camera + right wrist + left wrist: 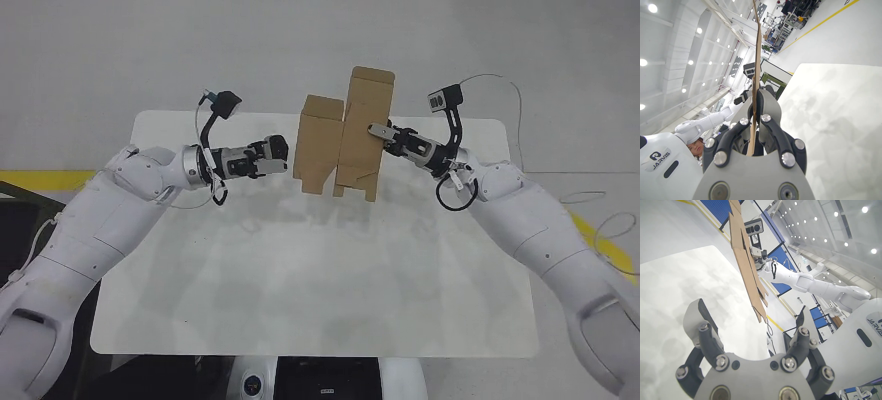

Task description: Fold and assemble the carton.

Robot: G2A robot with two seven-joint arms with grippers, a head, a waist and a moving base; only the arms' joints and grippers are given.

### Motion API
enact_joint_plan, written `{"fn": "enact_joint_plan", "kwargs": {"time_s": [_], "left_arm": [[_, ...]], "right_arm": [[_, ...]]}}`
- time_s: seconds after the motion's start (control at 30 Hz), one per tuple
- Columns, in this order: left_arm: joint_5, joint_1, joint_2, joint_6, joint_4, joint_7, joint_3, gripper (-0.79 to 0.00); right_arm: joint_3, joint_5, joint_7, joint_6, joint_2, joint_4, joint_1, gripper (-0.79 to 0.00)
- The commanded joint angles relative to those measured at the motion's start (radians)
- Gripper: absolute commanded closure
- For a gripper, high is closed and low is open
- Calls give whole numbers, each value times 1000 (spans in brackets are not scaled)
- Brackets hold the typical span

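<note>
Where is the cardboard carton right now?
In the top view the flat carton hangs in the air over the far edge of the table; the right gripper pinches one side, and the open left gripper sits just off the other.

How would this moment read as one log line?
carton: flat, held above table | right gripper: shut on carton | left gripper: fingers open, near carton's edge

From my station I make out a small dark logo (800,301) with lettering on a white wall panel (804,294) beyond the table (687,285), too small to read. A white label (754,238) under the far arm's wrist camera (754,228) bears dark letters, seemingly half hidden behind the carton (744,262).
</note>
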Motion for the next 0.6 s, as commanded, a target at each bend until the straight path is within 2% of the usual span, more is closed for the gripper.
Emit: {"fn": "enact_joint_plan", "kwargs": {"time_s": [0.0,0.37,0.47,0.5,0.57], "left_arm": [[-20,20,-3,-4,-15,13,-6,-785],[-106,58,-28,122,-26,-50,-10,-773],[-143,63,-38,149,-19,-66,-13,-505],[-153,63,-42,155,-16,-73,-15,-443],[-162,61,-48,162,-9,-85,-19,-376]], "right_arm": [[5,2,-1,5,-9,-3,-6,0],[52,-7,14,-2,-55,27,-32,0],[64,-19,17,-2,-66,33,-34,0],[68,-23,15,-4,-70,37,-36,0],[76,-32,13,-5,-77,44,-39,0]]}}
